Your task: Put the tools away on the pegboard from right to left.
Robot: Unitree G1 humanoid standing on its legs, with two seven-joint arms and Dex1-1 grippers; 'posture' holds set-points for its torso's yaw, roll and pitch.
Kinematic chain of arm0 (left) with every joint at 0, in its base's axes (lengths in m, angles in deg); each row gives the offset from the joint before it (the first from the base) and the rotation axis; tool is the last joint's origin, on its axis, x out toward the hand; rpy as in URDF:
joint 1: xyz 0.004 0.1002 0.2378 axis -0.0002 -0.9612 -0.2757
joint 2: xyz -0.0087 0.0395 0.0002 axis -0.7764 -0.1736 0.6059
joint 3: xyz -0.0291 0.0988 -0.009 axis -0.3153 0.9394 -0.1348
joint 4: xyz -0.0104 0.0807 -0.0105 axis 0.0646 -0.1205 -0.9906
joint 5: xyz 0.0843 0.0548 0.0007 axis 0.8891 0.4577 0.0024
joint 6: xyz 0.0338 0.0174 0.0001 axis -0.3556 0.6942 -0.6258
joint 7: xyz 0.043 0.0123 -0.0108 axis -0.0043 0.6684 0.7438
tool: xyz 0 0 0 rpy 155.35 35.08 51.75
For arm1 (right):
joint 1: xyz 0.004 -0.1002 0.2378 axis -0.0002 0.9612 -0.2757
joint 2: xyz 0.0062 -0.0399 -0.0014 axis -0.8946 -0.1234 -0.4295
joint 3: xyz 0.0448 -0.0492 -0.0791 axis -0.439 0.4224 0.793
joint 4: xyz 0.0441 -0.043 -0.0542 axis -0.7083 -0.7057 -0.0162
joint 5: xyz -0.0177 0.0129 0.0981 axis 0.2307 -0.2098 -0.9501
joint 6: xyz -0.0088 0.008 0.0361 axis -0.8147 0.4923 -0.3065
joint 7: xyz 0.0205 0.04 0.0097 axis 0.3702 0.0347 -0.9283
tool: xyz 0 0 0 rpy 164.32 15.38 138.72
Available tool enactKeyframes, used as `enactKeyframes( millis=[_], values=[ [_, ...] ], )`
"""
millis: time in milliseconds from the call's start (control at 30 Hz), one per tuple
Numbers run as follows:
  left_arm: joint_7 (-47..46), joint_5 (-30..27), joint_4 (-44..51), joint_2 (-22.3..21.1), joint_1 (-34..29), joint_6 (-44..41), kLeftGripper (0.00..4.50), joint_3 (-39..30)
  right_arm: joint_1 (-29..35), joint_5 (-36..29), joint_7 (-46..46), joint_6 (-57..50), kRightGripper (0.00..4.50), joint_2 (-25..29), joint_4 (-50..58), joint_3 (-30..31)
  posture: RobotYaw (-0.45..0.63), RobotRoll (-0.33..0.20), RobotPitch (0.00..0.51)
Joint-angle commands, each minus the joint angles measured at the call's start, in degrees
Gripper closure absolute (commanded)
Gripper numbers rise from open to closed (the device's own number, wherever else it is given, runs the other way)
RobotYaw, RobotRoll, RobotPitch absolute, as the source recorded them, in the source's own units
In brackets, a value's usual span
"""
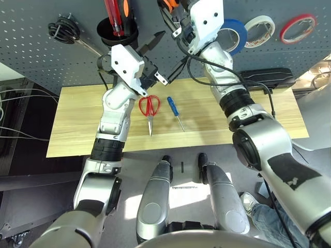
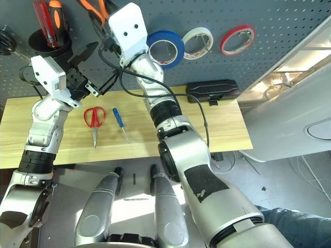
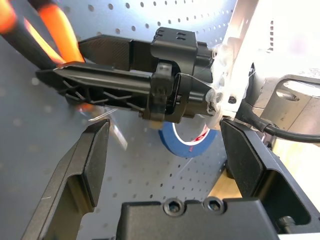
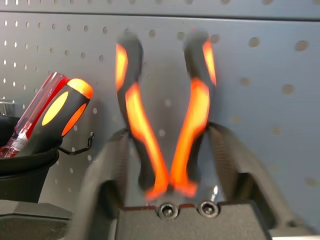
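My right gripper (image 4: pixel 170 132) is raised to the pegboard (image 1: pixel 31 51), its fingers open on either side of the orange-and-black pliers (image 4: pixel 165 125), which hang against the board by the handles. The wide blue tape roll (image 1: pixel 235 35) hangs on the pegboard just right of that arm. On the wooden table (image 1: pixel 77 129) lie the red-handled scissors (image 1: pixel 149 106) and, beside them, the small blue-handled screwdriver (image 1: pixel 174 108). My left gripper (image 1: pixel 168 54) hovers open and empty above the scissors, below the pliers.
A black cup (image 1: pixel 118 33) on the board holds red and orange-handled screwdrivers (image 1: pixel 116 13). White (image 1: pixel 260 30) and red (image 1: pixel 298 27) tape rolls hang at the far right. A black cable coil (image 1: pixel 63 28) hangs at left. A black case (image 1: pixel 269 77) sits at the table's back right.
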Motion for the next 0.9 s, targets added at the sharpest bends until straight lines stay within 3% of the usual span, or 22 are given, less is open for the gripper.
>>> enactKeyframes(
  millis=[33, 267, 467, 733, 800, 900],
  values=[
    [0.53, -0.05, 0.30, -0.66, -1.07, -1.47, 0.00, -0.18, 9.00, -2.63, 3.55, -7.49, 0.04, 2.59, 18.38, 0.69, 0.17, 0.000, 0.377],
    [2.03, -1.02, 1.32, -1.48, -1.22, -9.78, 0.00, 1.10, 23.81, -9.02, 7.91, -30.94, 0.04, 9.43, 48.98, -0.13, 0.15, 0.000, 0.384],
    [3.82, 0.48, 0.11, -2.06, -1.74, -13.90, 0.00, 3.47, 32.11, -14.35, 9.15, -47.81, 0.04, 14.14, 66.25, -0.23, 0.12, 0.000, 0.383],
    [3.77, 9.93, -10.09, -3.83, -2.91, -16.38, 0.00, 9.84, 43.36, -16.25, 11.36, -55.66, 0.04, 17.10, 68.42, 0.72, 0.11, 0.000, 0.377],
    [2.10, 12.12, -13.78, -3.70, -2.74, -18.45, 0.00, 10.58, 45.95, -19.83, 11.74, -62.40, 0.04, 16.30, 66.68, 0.11, 0.10, 0.000, 0.376],
    [-1.52, 15.05, -18.37, -2.60, -1.51, -14.71, 0.00, 10.62, 48.18, -23.31, 12.28, -68.99, 0.04, 16.45, 64.23, -1.60, 0.11, 0.000, 0.376]
  ],
)
